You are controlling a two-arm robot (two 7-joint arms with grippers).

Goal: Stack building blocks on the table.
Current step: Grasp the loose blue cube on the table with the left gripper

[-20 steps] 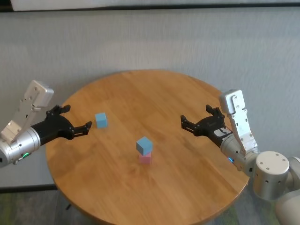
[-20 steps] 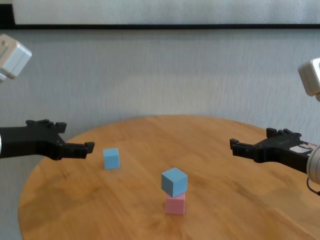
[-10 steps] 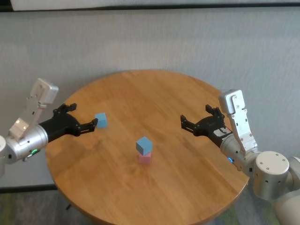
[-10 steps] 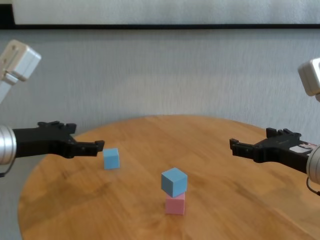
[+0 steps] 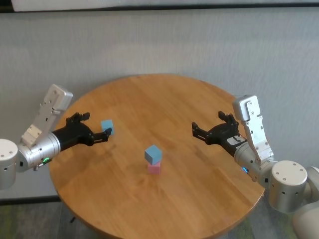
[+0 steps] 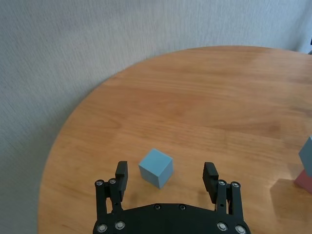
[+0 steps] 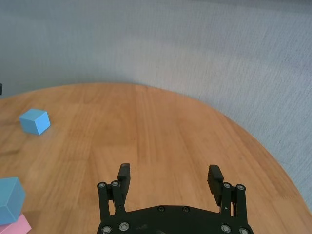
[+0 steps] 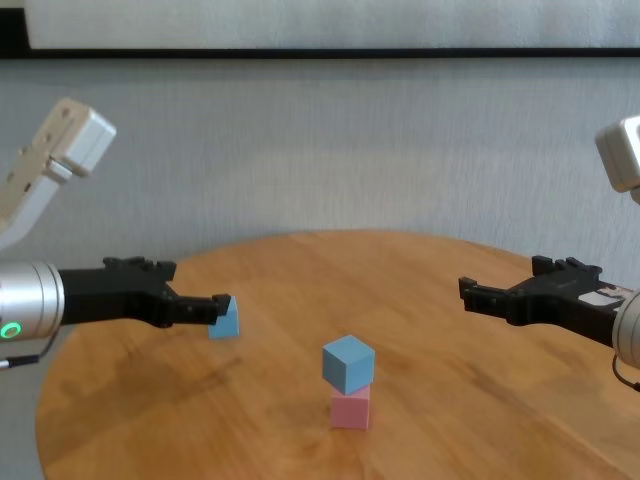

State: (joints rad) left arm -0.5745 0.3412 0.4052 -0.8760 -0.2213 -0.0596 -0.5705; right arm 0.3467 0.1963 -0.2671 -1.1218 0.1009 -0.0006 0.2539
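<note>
The left gripper point(image 6: 165, 176) hangs wide open with the loose light blue cube point(image 6: 156, 167) beyond and below its fingers, seemingly untouched; on the round wooden table point(image 5: 164, 99), another blue cube point(image 5: 153, 154) tops the pink cube point(image 5: 154, 169); the right gripper point(image 5: 209, 130) hovers open, well apart.

Head camera looked steeply down over the whole table point(image 5: 149, 199); chest camera viewed it low and level. Each wrist camera faced forward, close above the tabletop. All shared the stacked blocks point(image 5: 153, 159).
</note>
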